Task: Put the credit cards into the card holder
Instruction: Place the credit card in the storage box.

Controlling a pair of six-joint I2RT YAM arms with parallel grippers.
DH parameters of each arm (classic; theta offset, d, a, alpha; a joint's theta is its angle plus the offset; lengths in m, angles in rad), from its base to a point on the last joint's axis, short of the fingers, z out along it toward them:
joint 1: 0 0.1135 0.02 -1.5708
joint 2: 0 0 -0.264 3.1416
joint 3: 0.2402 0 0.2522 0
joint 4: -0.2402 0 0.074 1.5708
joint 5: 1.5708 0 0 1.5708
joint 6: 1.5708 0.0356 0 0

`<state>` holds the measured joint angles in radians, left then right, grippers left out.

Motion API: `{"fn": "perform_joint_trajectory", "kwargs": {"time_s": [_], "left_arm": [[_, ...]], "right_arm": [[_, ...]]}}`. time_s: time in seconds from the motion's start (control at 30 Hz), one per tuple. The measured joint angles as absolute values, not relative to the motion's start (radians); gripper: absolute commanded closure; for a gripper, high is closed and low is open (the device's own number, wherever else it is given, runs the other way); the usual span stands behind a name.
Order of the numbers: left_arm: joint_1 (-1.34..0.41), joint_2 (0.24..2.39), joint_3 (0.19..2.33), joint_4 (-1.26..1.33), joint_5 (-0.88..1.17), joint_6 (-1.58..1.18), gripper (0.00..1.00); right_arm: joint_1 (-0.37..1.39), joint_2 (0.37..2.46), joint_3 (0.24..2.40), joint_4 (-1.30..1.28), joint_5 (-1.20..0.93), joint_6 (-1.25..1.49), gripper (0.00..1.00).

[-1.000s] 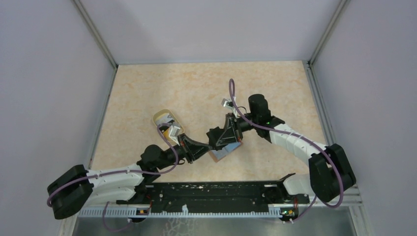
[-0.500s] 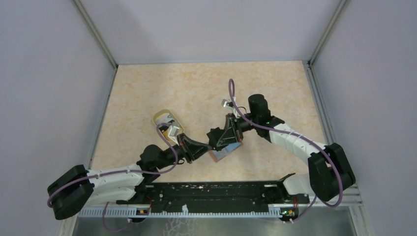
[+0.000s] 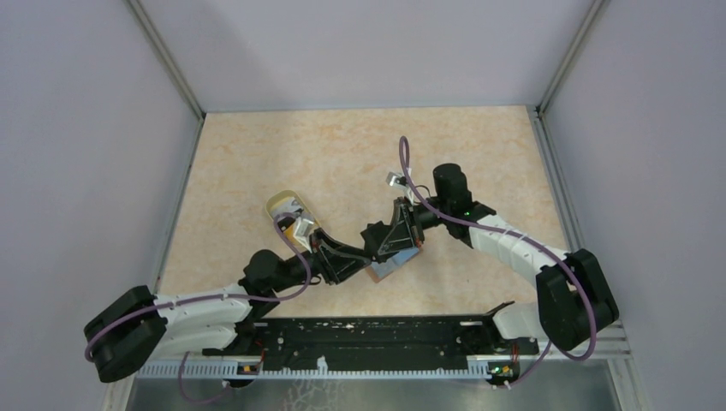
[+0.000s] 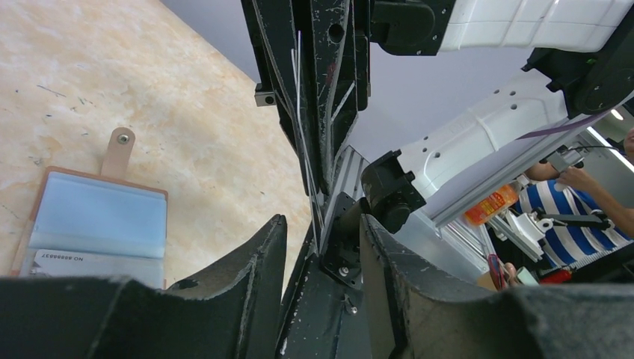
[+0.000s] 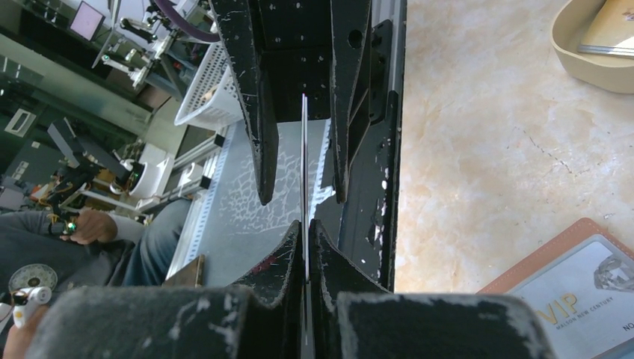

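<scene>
- At the middle of the table (image 3: 282, 154), seen from the top, the two grippers meet tip to tip, with the left arm reaching in from 8 o'clock and the right arm from 3 o'clock.
- The right gripper (image 5: 305, 228) is clenched on a thin white credit card (image 5: 304, 149), held edge-on and upright between its pads.
- The left gripper (image 3: 358, 255) is released. Its fingers (image 5: 250, 112) stand on either side of that card, apart from it.
- The card holder (image 4: 97, 217) lies open and flat on the table just below the grippers, at about 5 o'clock from their meeting point in the top view. Its light blue lining faces up and its snap tab (image 4: 118, 149) sticks out.
- A VIP card (image 5: 576, 303) already sits in one of its pockets.
- At 10 o'clock from the left gripper lies a yellowish plastic tray (image 5: 591, 71), with more cards (image 5: 609, 26) inside.
</scene>
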<state>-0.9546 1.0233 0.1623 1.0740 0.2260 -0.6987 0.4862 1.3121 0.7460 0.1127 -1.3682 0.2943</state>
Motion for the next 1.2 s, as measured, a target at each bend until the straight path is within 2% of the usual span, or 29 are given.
{"fn": "perform_joint_trajectory", "kwargs": {"time_s": [0.1, 0.4, 0.53, 0.6, 0.73, 0.87, 0.93, 0.97, 1.03, 1.07, 1.2], "left_arm": [[-0.941, 1.031, 0.165, 1.085, 0.241, -0.699, 0.54], [-0.898, 1.07, 0.223, 1.101, 0.305, -0.702, 0.67], [-0.891, 1.098, 0.25, 1.101, 0.322, -0.701, 0.85], [-0.888, 1.109, 0.25, 1.1, 0.326, -0.701, 0.99], [-0.88, 1.118, 0.254, 1.098, 0.339, -0.699, 1.0], [-0.875, 1.118, 0.254, 1.096, 0.342, -0.699, 1.0], [-0.866, 1.118, 0.254, 1.095, 0.344, -0.7, 1.0], [-0.86, 1.118, 0.254, 1.095, 0.347, -0.702, 0.94], [-0.842, 1.118, 0.253, 1.093, 0.36, -0.709, 0.61], [-0.828, 1.118, 0.253, 1.093, 0.368, -0.714, 0.52], [-0.734, 1.077, 0.249, 1.071, 0.394, -0.733, 0.35]], "right_arm": [[0.488, 1.316, 0.746, 0.113, -1.375, 0.299, 1.0], [0.495, 1.327, 0.746, 0.114, -1.383, 0.3, 1.0], [0.495, 1.327, 0.746, 0.111, -1.386, 0.297, 1.0], [0.497, 1.327, 0.746, 0.106, -1.387, 0.291, 1.0], [0.501, 1.329, 0.746, 0.098, -1.385, 0.274, 1.0], [0.501, 1.332, 0.746, 0.092, -1.385, 0.265, 0.93], [0.501, 1.336, 0.748, 0.089, -1.386, 0.263, 1.0], [0.502, 1.34, 0.749, 0.088, -1.386, 0.263, 1.0], [0.503, 1.352, 0.761, 0.087, -1.384, 0.262, 1.0], [0.506, 1.364, 0.773, 0.084, -1.383, 0.262, 1.0], [0.511, 1.435, 0.856, 0.023, -1.379, 0.236, 1.0]]}}
